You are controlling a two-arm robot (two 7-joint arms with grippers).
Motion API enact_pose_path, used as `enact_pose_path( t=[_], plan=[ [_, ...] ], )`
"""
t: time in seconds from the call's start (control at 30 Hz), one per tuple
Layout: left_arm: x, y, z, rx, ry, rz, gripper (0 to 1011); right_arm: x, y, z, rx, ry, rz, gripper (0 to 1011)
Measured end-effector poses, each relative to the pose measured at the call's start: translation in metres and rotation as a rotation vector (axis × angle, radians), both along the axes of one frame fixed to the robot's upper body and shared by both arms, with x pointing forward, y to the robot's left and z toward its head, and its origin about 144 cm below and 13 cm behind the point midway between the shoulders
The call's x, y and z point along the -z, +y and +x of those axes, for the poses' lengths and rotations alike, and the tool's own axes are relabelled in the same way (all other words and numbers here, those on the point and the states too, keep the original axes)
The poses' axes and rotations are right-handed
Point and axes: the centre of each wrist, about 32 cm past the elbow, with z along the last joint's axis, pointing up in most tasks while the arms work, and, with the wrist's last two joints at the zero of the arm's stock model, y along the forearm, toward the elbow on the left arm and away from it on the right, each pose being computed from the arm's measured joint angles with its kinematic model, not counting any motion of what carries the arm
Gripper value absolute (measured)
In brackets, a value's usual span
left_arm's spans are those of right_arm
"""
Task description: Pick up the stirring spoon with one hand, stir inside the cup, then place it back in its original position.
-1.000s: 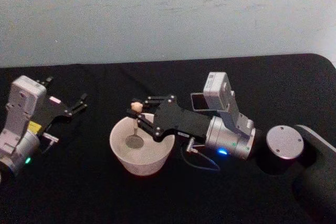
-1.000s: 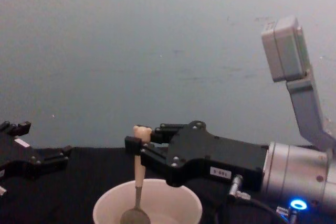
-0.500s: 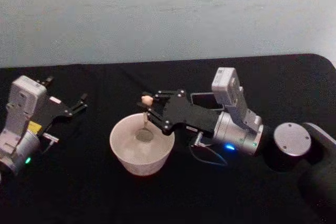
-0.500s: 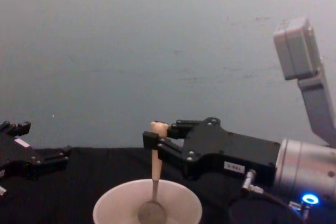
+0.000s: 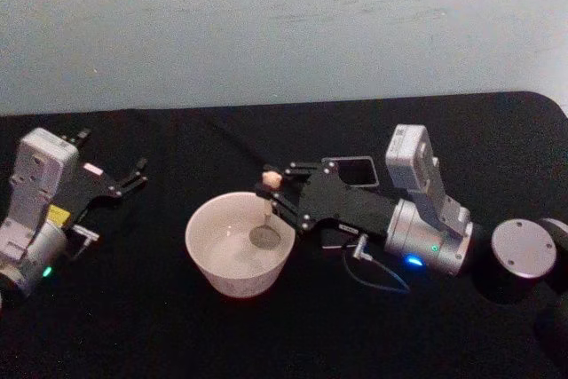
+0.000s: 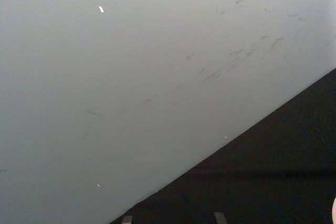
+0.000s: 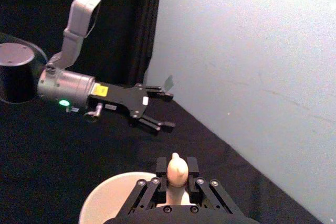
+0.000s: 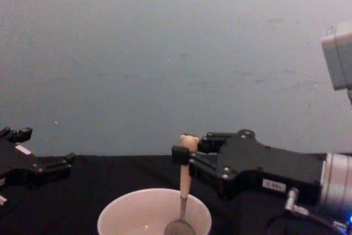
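The cream-white cup stands on the black table just left of centre. The stirring spoon stands nearly upright in it, near the cup's right side, its metal bowl low inside and its bear head on top. My right gripper reaches in from the right and is shut on the spoon's handle just under the bear head. Behind that gripper the dark square-mouthed holder shows partly. My left gripper rests open at the far left, well away from the cup.
A black cloth covers the table, which ends at a pale wall behind. My right arm's body lies across the table's right half. The left arm also shows in the right wrist view, beyond the cup's rim.
My right gripper has carried the spoon to the right inside the cup, from near its middle to its right side. The left arm has stayed still.
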Motion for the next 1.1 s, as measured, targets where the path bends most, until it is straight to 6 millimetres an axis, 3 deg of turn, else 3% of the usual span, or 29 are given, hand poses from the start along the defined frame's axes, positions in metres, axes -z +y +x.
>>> enact_pose_path(
  t=[0.23, 0.5, 1.1],
  plan=[
    [0.0, 0.0, 0.0, 0.0, 0.0, 0.0, 1001, 0.001, -0.001, -0.013, -0.033, 0.014, 0.0, 214],
    [0.0, 0.0, 0.0, 0.0, 0.0, 0.0, 1001, 0.001, 0.012, -0.019, -0.081, 0.024, 0.021, 214],
    [0.0, 0.0, 0.0, 0.0, 0.0, 0.0, 1001, 0.001, 0.03, 0.003, -0.067, 0.014, 0.023, 214]
  ],
)
